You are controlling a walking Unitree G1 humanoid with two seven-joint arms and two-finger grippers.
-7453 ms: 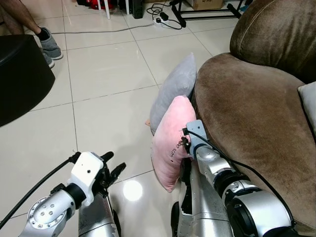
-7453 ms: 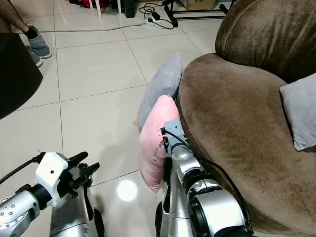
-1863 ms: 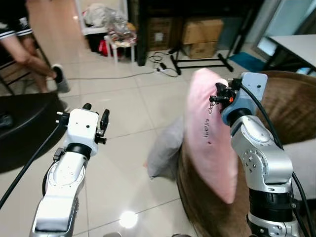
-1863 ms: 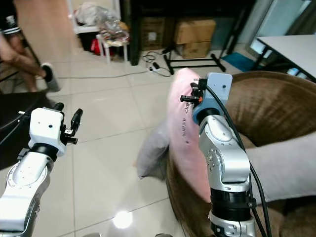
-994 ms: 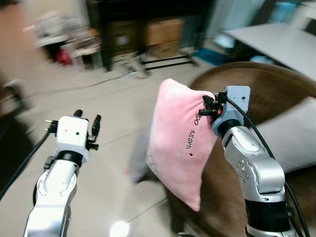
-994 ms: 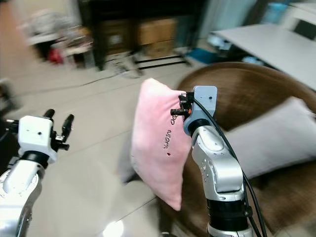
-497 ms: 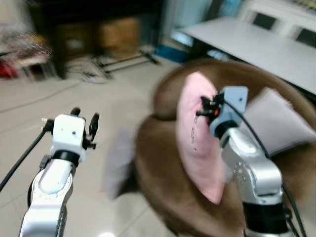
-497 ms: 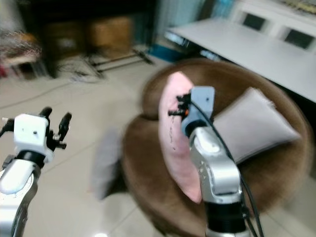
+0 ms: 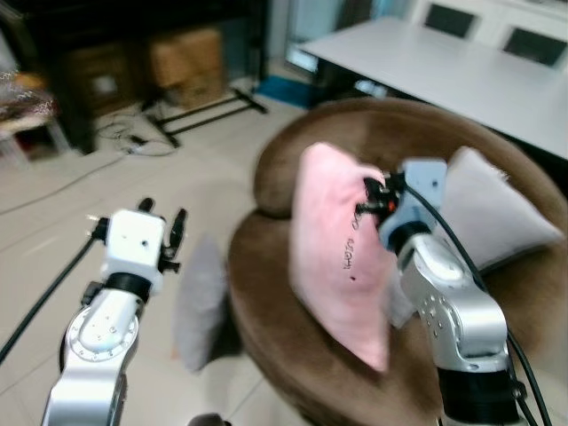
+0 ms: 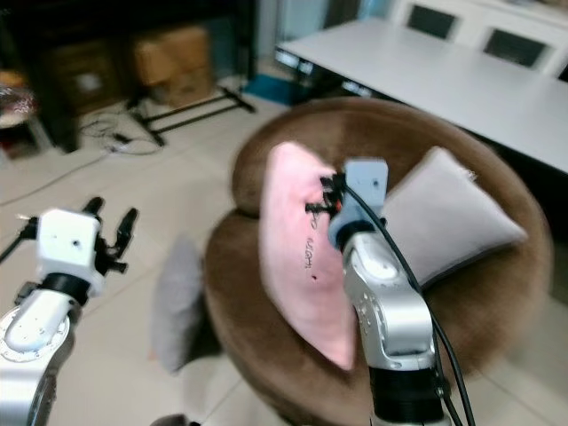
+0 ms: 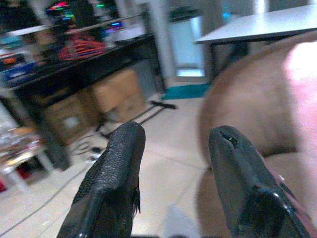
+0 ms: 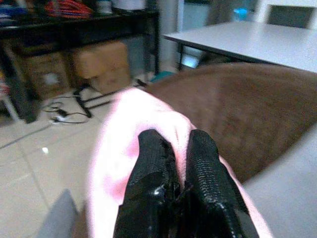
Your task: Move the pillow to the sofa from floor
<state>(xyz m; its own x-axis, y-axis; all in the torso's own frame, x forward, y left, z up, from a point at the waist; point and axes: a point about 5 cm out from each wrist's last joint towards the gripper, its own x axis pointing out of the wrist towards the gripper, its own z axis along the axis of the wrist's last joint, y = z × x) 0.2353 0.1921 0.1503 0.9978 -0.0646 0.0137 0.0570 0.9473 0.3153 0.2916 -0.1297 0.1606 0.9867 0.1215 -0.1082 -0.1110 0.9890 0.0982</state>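
A pink pillow (image 9: 342,262) hangs in the air over the seat of the round brown sofa (image 9: 275,311). My right gripper (image 9: 373,200) is shut on its upper edge, and in the right wrist view the black fingers (image 12: 171,198) pinch pink fabric (image 12: 116,158). My left gripper (image 9: 160,222) is raised over the floor to the left of the sofa, open with nothing between its fingers (image 11: 119,183). A grey pillow (image 9: 200,306) leans on the floor against the sofa's left side.
A second grey pillow (image 9: 497,213) rests against the sofa's back on the right. A white table (image 9: 426,67) with a dark-panelled white cabinet beyond it stands behind the sofa. Cardboard boxes (image 9: 182,58), a black stand and cables lie on the tiled floor at the back left.
The camera has turned from the floor toward the sofa. My right gripper has carried the pink pillow up from the floor, and it now hangs slightly lower over the seat.
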